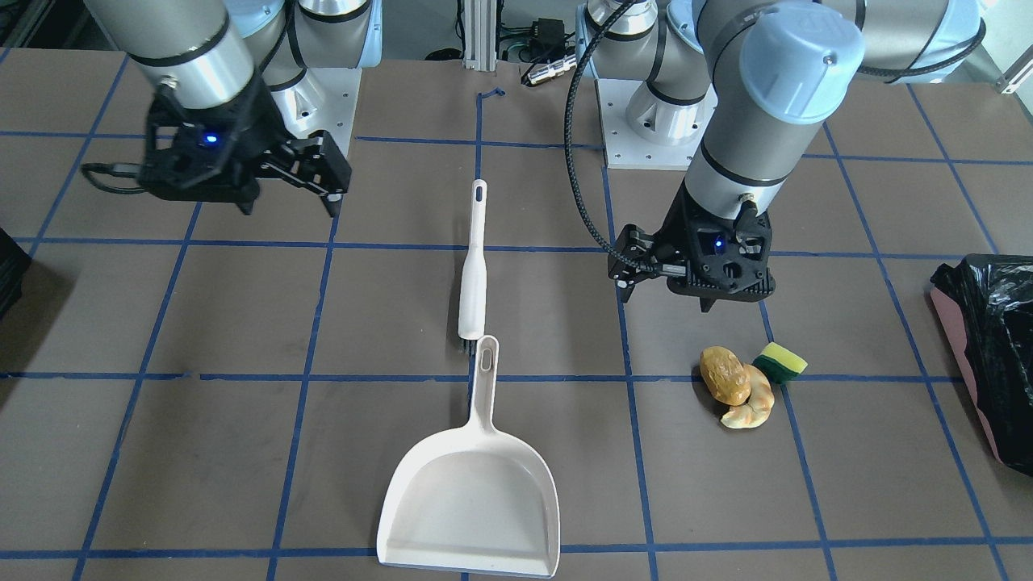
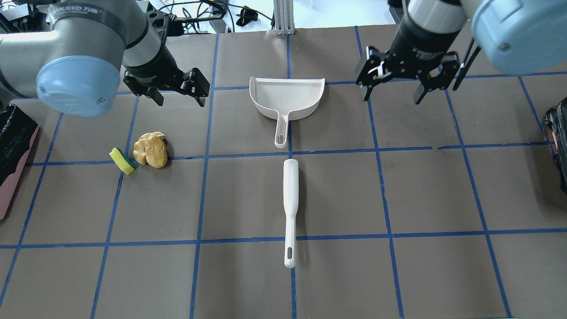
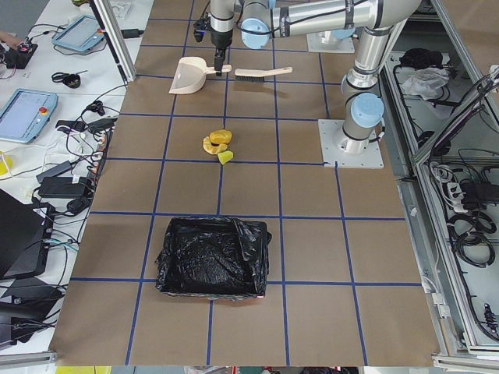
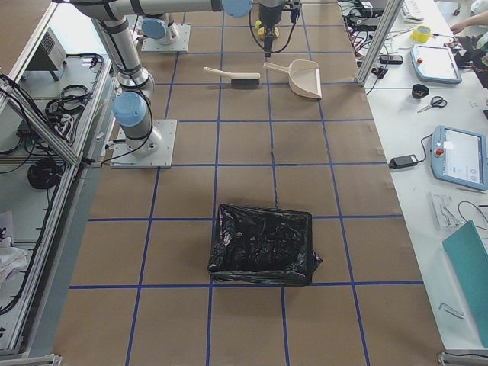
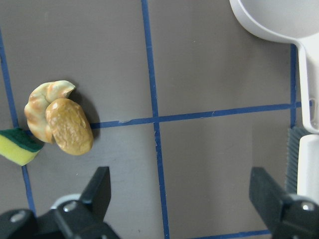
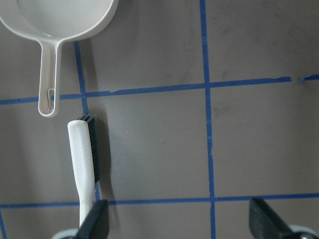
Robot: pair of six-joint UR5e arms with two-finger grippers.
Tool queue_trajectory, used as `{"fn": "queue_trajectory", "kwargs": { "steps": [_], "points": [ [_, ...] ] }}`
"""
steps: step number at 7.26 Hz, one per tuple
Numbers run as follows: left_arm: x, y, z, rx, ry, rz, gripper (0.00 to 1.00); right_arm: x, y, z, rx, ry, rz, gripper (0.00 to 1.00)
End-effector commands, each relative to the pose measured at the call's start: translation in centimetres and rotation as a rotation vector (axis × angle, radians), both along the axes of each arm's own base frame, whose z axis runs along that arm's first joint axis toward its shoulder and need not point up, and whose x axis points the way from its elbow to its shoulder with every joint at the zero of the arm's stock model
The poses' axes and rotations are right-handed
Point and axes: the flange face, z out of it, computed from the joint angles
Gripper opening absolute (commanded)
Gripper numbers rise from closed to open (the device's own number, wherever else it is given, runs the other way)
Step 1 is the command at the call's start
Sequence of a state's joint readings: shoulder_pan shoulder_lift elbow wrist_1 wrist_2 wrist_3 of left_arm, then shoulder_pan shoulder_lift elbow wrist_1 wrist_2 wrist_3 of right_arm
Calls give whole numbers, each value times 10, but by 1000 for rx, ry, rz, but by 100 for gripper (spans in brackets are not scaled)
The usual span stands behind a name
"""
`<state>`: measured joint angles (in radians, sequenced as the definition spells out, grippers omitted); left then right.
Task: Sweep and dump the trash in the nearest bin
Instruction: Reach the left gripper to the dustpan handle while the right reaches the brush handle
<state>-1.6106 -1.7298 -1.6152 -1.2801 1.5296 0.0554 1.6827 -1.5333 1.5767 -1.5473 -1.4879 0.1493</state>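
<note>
The trash lies together on the table: a brown potato-like lump, a tan croissant piece touching it, and a yellow-and-green sponge beside them. The black-lined pink bin stands at the table's left end. My left gripper is open and empty, above the table just beyond the trash. My right gripper is open and empty, right of the dustpan.
A white dustpan and a white brush lie end to end along the table's centre line. A second black-lined bin stands at the right end.
</note>
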Motion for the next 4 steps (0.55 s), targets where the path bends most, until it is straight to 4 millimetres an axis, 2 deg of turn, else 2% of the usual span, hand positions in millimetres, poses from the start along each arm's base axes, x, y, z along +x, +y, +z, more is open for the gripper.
{"fn": "queue_trajectory", "kwargs": {
  "steps": [1,2,3,4],
  "points": [
    [-43,-42,-26,32,5,4,100,88,60,-67,65,21,64,100],
    [-63,-62,-39,39,2,4,100,110,87,-94,106,44,81,100],
    [-78,-84,-45,34,10,7,100,117,100,-117,96,40,93,100],
    [-105,-100,-53,29,18,8,100,122,109,-135,56,34,64,100]
  ]
}}
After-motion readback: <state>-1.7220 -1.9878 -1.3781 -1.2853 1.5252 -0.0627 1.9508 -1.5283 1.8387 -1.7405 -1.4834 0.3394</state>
